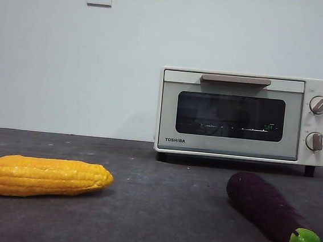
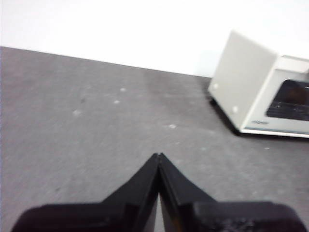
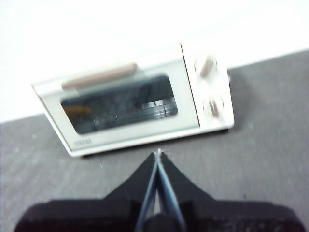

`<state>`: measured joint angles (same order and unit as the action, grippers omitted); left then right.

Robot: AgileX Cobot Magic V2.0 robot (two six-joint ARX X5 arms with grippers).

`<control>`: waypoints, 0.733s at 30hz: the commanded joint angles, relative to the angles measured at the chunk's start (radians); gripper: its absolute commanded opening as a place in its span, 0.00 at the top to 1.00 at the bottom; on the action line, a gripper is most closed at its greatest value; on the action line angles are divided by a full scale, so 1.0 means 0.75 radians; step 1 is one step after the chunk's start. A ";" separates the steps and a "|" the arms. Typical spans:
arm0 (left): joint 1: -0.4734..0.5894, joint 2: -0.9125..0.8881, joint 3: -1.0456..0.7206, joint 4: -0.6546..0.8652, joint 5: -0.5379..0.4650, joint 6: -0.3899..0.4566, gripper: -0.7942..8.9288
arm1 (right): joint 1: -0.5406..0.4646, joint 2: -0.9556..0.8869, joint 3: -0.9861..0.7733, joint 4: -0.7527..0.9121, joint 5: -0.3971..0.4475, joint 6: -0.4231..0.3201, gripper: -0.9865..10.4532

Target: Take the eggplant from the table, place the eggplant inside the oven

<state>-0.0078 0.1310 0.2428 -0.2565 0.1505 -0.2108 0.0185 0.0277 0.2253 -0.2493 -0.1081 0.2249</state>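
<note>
Front view: long dark purple eggplant (image 1: 271,218) with green stem cap lies on dark grey speckled table (image 1: 158,212), before the closed cream-white Toshiba oven (image 1: 244,116); yellow corn cob (image 1: 47,177) well apart.
Left wrist view: left gripper (image 2: 159,155) above bare table, jaws pressed together, empty.
Right wrist view: right gripper (image 3: 158,152) facing oven, jaws together, empty.

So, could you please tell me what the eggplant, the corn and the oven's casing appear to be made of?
The long dark purple eggplant with its glossy green cap looks like moulded plastic or foam with a matte, faintly fuzzy skin. The yellow-orange corn cob seems to be shiny plastic, judging by the highlights on its kernels. The cream-white oven casing looks like painted metal in a smooth satin finish, with a dark glass door.
</note>
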 commanded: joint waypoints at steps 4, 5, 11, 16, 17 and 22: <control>-0.003 0.178 0.194 0.015 0.111 -0.006 0.92 | 0.001 0.116 0.190 -0.100 0.006 0.006 0.92; -0.003 0.212 0.230 0.015 0.131 0.002 0.92 | 0.001 0.140 0.225 -0.120 0.006 0.002 0.92; -0.003 0.433 0.480 0.014 0.307 0.052 0.92 | 0.001 0.325 0.508 -0.258 0.006 -0.127 0.92; -0.005 0.606 0.694 -0.017 0.435 0.051 0.92 | 0.001 0.492 0.776 -0.383 0.006 -0.217 0.92; -0.008 0.636 0.732 -0.034 0.445 0.052 0.92 | 0.001 0.522 0.823 -0.408 0.006 -0.230 0.92; -0.064 0.798 0.947 -0.152 0.507 0.140 0.92 | 0.001 0.689 1.075 -0.554 0.002 -0.286 0.92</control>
<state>-0.0475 0.7143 0.9333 -0.3611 0.5198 -0.1524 0.0185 0.5259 0.9989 -0.6544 -0.1055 0.0395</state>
